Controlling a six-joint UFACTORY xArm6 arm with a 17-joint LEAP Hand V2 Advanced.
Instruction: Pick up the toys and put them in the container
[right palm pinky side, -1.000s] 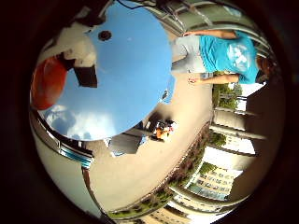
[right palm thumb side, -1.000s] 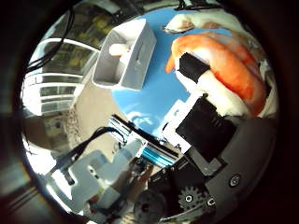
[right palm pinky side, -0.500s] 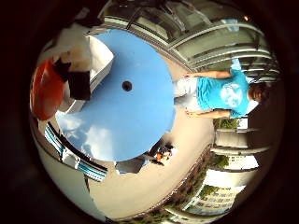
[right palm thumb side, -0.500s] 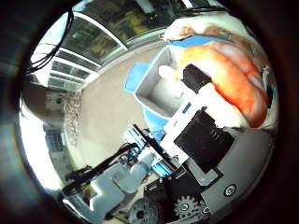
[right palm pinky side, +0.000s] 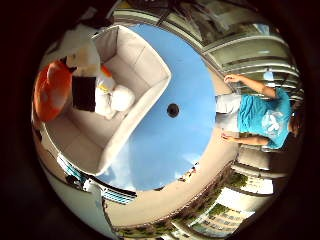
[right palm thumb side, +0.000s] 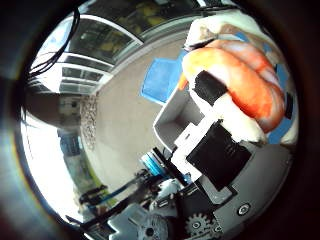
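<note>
My hand (right palm thumb side: 212, 148) is shut on an orange and white plush toy (right palm thumb side: 243, 82), which fills one side of the right thumb side palm view, with a black fingertip (right palm thumb side: 208, 90) pressed on it. In the right little finger side palm view the same orange toy (right palm pinky side: 47, 90) sits at the edge beside a black finger part (right palm pinky side: 83, 93). Below the palm is a white rectangular container (right palm pinky side: 140, 88) standing on a round blue table (right palm pinky side: 175, 140). A white round toy (right palm pinky side: 121, 98) and a bit of an orange one (right palm pinky side: 105, 72) lie inside it.
The table has a dark hole (right palm pinky side: 172, 110) at its middle. A person in a teal shirt (right palm pinky side: 262, 112) stands beyond the table's far edge. Paved ground (right palm thumb side: 120, 110) and glass railings surround the table; a corner of the table (right palm thumb side: 160, 80) shows in the thumb side view.
The hand has travelled with the orange toy from over the bare part of the table to over the container, which now fills much of the little finger side view. The grip is unchanged.
</note>
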